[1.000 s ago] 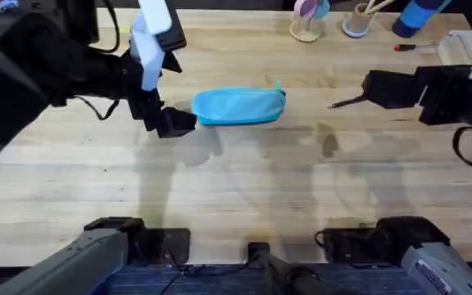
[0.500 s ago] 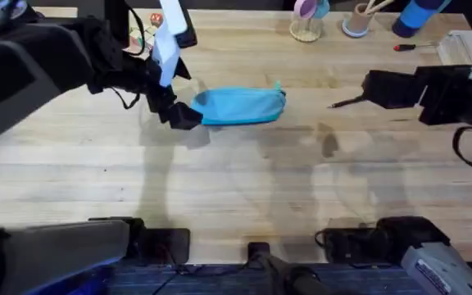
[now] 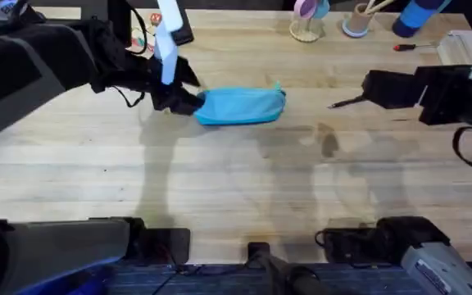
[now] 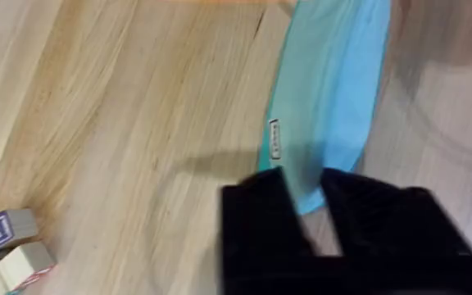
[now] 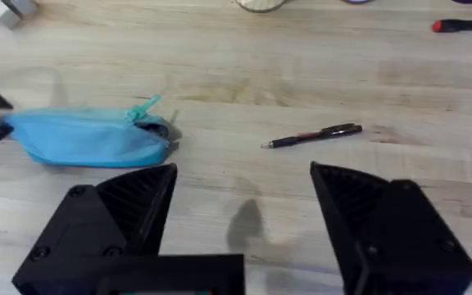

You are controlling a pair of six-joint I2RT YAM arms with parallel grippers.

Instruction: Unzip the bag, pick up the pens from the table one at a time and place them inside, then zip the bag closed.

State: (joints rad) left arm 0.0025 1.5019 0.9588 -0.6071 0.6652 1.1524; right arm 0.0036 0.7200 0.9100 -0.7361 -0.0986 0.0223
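1. While the bag lies flat on the surface with its zip not yet undone, treat anchoring it as your step in hand: your left hand has its fingers spread, straddling the bag's near end, the end away from the teal pull tab.
2. Close those fingers on the fabric corner itself, low and square, so the pouch cannot slide when the zip is tugged; I judge a shallow pinch would slip off soft cloth.
3. Keep your right hand spread as it is, hovering on the pen's side of the bag with the pen lying on the surface between it and the far clutter.
4. Bring that right hand to the pull tab at the bag's other end, grip the tab only, and draw along the zip line towards the left hand.
5. Leave the red-handled screwdriver alone.
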